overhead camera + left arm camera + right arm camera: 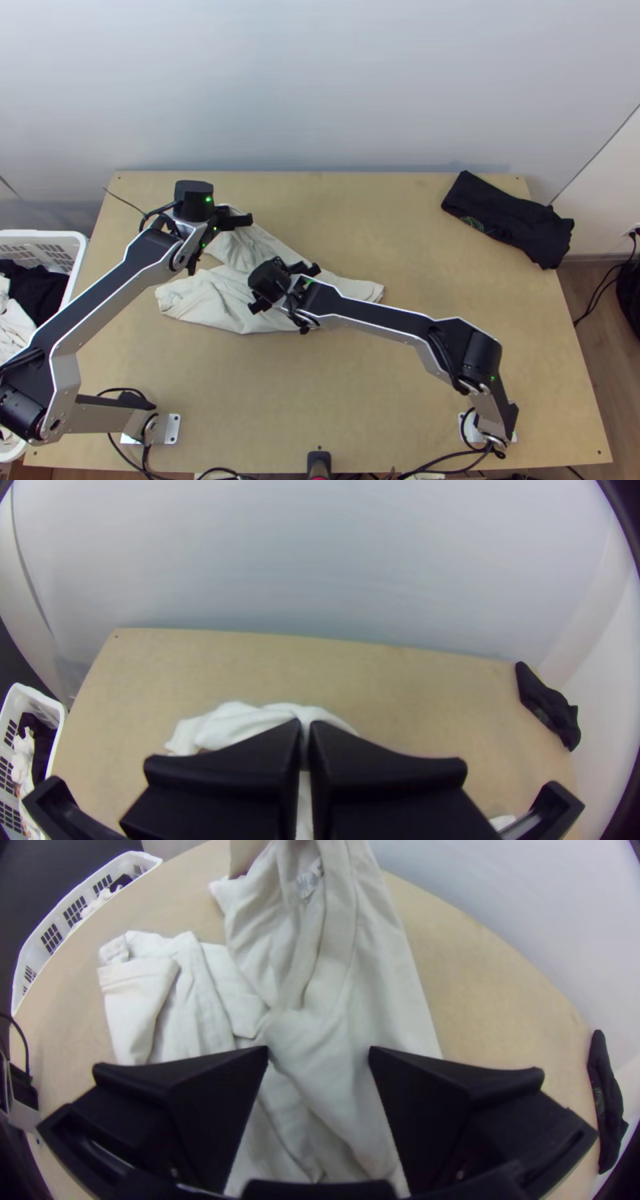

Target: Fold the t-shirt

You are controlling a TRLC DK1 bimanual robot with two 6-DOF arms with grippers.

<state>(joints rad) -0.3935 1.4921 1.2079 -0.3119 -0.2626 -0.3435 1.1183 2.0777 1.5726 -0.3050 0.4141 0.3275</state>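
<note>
Top view, reading the worktop as a dial with twelve at the wall: the cream t-shirt lies toward ten o'clock, bunched and skewed, with overlapping folds and no clean outline. The left claw is at the shirt's eleven o'clock side, closed on a pinch of its cloth, which looks lifted a little and drawn into a ridge. The right claw stands open above the middle of the shirt, its fingers well apart with nothing pinched between them.

I'd expect this cloth to handle as light, limp jersey: soft, hardly slippery, in no danger of breaking, but quick to crumple and give no support to its own edges. A grip in mid-panel would only gather more wrinkles. Better to take a seam or hem, where the doubled fabric has some body; the corner at the shirt's three o'clock looks a fair candidate. What seems to be a neck label could help sort out which end is which. Spreading it flat probably comes before any fold. A dark folded garment rests at two o'clock, and a white laundry basket stands off at nine.
</note>
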